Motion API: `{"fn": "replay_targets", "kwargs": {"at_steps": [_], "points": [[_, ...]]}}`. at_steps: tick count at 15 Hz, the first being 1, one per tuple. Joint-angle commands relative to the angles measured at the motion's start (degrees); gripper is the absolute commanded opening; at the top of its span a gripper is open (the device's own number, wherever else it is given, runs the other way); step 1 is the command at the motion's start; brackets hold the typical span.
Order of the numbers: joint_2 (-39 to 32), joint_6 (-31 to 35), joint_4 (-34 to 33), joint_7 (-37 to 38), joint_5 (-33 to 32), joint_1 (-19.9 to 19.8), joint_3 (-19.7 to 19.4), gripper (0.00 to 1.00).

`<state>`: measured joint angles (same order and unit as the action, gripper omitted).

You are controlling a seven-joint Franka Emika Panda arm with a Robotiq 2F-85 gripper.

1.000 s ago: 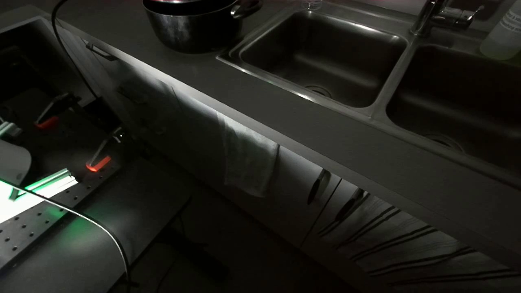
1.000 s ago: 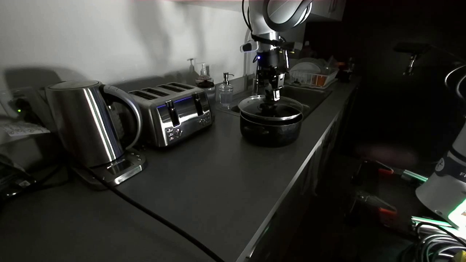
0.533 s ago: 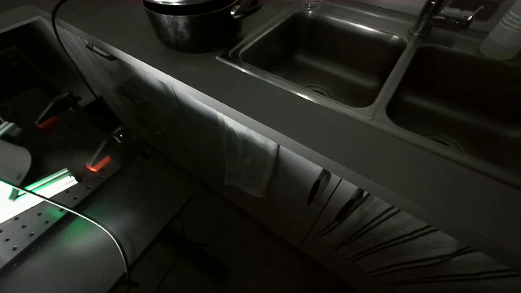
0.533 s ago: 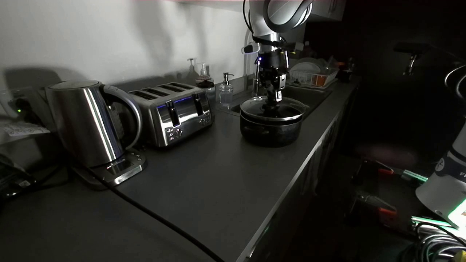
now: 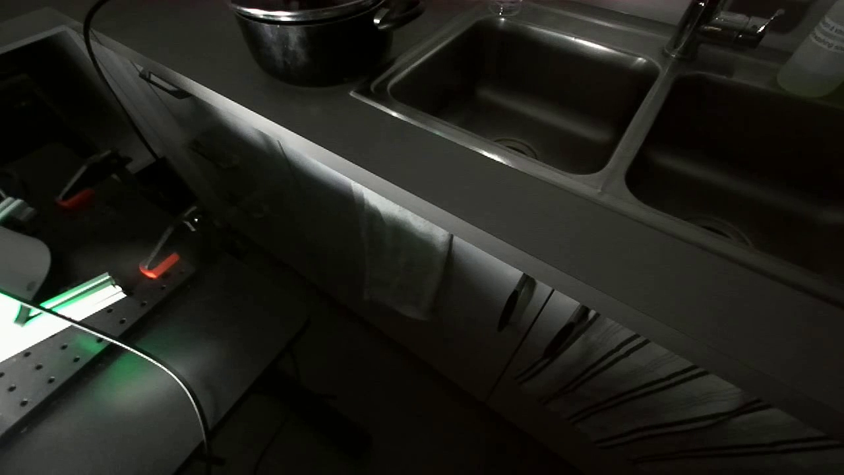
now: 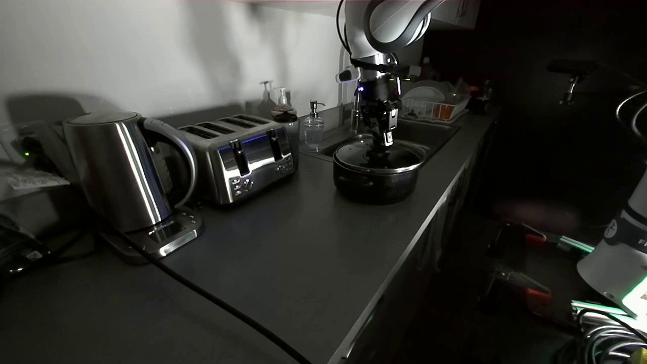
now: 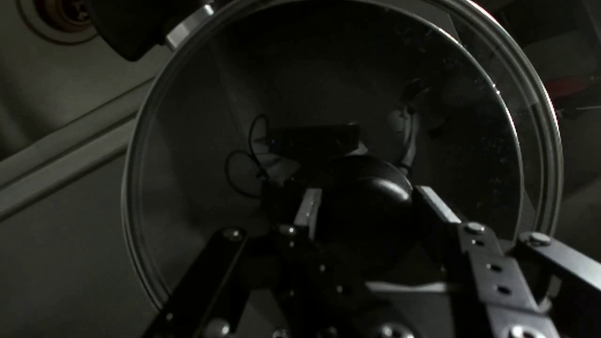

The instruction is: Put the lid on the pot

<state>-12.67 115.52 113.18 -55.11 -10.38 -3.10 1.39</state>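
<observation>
The dark round pot [image 6: 374, 188] stands on the counter beside the sink; it also shows in an exterior view [image 5: 310, 56]. The glass lid [image 6: 350, 155] with a metal rim lies at the pot's rim. The lid also shows in an exterior view [image 5: 306, 13] and fills much of the wrist view [image 7: 197, 141]. Its rim sticks out slightly past the pot on the counter's front side. My gripper [image 6: 382, 141] is over the lid's middle. In the wrist view its fingers [image 7: 365, 199] are closed around the black knob [image 7: 375, 185]. The knob's lower part is too dark to see.
A toaster [image 6: 255, 164], a kettle [image 6: 113, 172] and a soap dispenser [image 6: 313, 131] stand along the wall. The sink basin [image 5: 527, 86] lies beside the pot. A dish rack [image 6: 434, 108] stands beyond it. A black cable [image 6: 217, 301] crosses the counter.
My gripper and the lid have moved down and slightly toward the counter's front edge. The dark gap between lid and pot rim has closed. The pot has not moved.
</observation>
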Motion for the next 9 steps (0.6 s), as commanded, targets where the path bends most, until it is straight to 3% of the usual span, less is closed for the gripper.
{"fn": "replay_targets", "kwargs": {"at_steps": [1, 9], "points": [[-0.85, -2.45, -2.5, -0.64, 0.99, -0.16, -0.08, 0.27], [-2.13, -2.03, -3.81, -0.45, 1.22, -0.2, 0.07, 0.27]]}}
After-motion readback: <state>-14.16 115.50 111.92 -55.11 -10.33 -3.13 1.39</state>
